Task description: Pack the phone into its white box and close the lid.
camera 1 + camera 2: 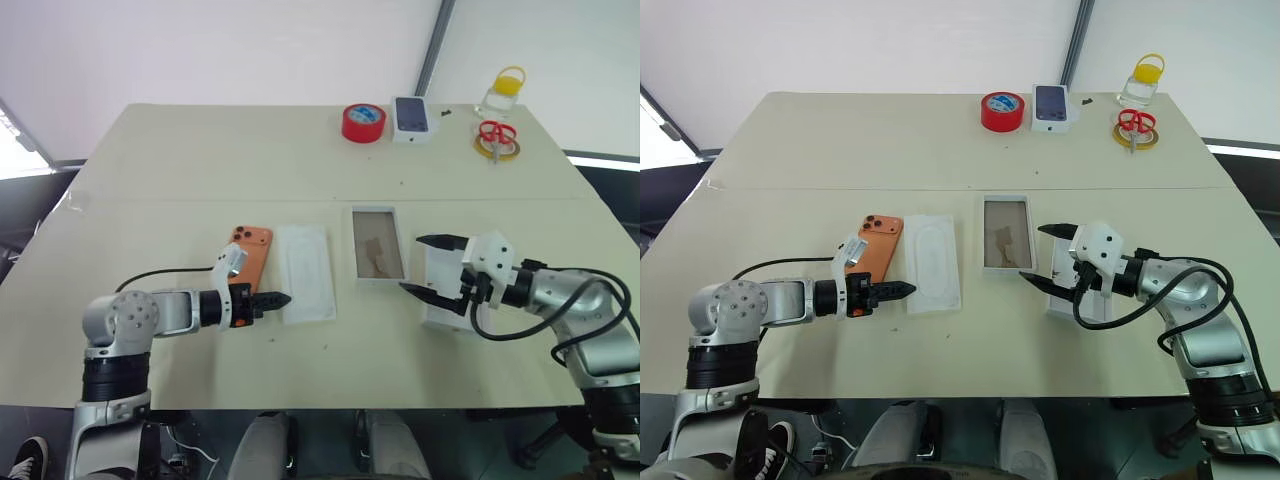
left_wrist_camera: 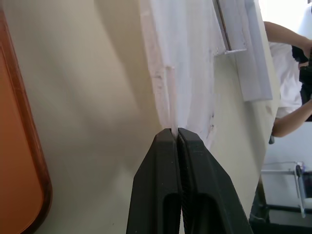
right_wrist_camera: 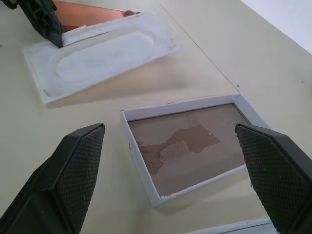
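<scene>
The slim orange phone (image 1: 251,255) with rounded corners is lying back-up on the pale beige counter (image 1: 200,170), its camera cluster at the far corner. Just beside it, toward my right, the flat white insert (image 1: 305,272) with an oval recess is lying flat. Past that, the shallow white box (image 1: 378,245) with thin walls and a tan-brown floor is sitting empty. The all-white lid (image 1: 440,290) is resting just to the right of the box, partly hidden behind my right arm.

My left tool (image 1: 281,299) is reaching in low, its two black fingers clenched together on the near corner edge of the white insert, beside the phone's near end. My right tool (image 1: 430,266) is hovering with its fingers spread wide and grasping nothing, between the box and the lid.

At the far edge of the counter, a red roll of tape (image 1: 363,123), a dark-screened phone with a white rim (image 1: 411,116), red-handled scissors (image 1: 492,134) and a clear jar with a yellow lid (image 1: 503,92) are standing well apart from everything else.
</scene>
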